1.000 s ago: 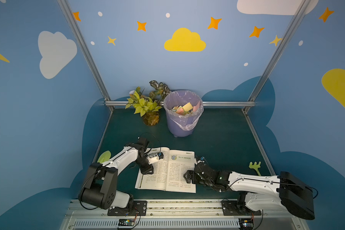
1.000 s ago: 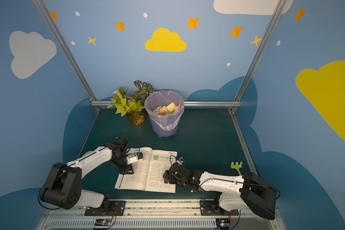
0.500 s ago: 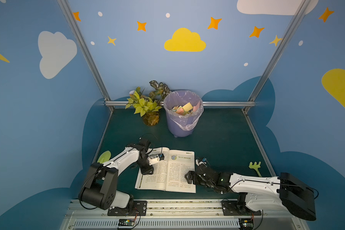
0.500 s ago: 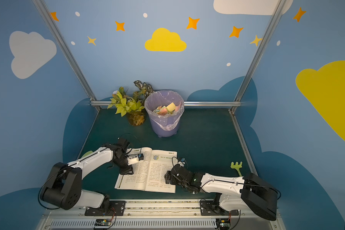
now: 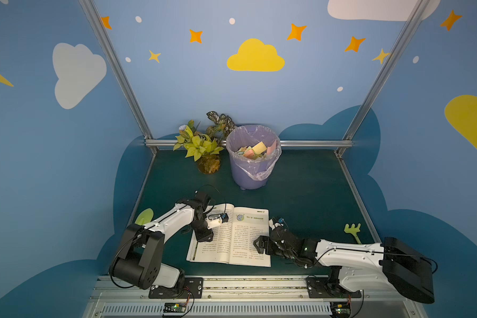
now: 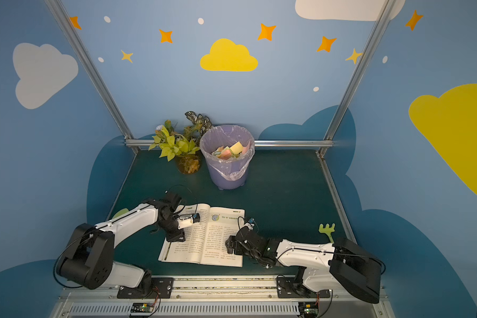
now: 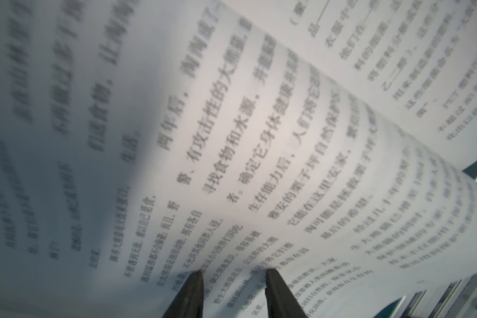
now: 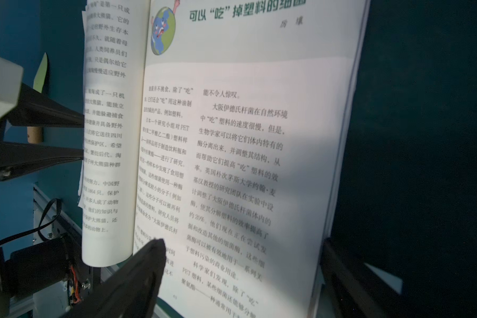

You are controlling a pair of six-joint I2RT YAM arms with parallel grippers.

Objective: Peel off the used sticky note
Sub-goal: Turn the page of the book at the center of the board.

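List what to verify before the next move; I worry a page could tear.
1. used sticky note in sight: not ok, none shows on the open book.
2. left tool open: ok, narrow gap, at the left page.
3. left page flat: not ok, it bows upward.
4. right tool open: ok, jaws wide, spanning the right page.
5. bin ready: ok, upright, open-topped, beyond the book.

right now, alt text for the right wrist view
Open book of Chinese text with a cartoon globe on a dark green table. The open right gripper straddles the near page; the left gripper meets the far page's edge.
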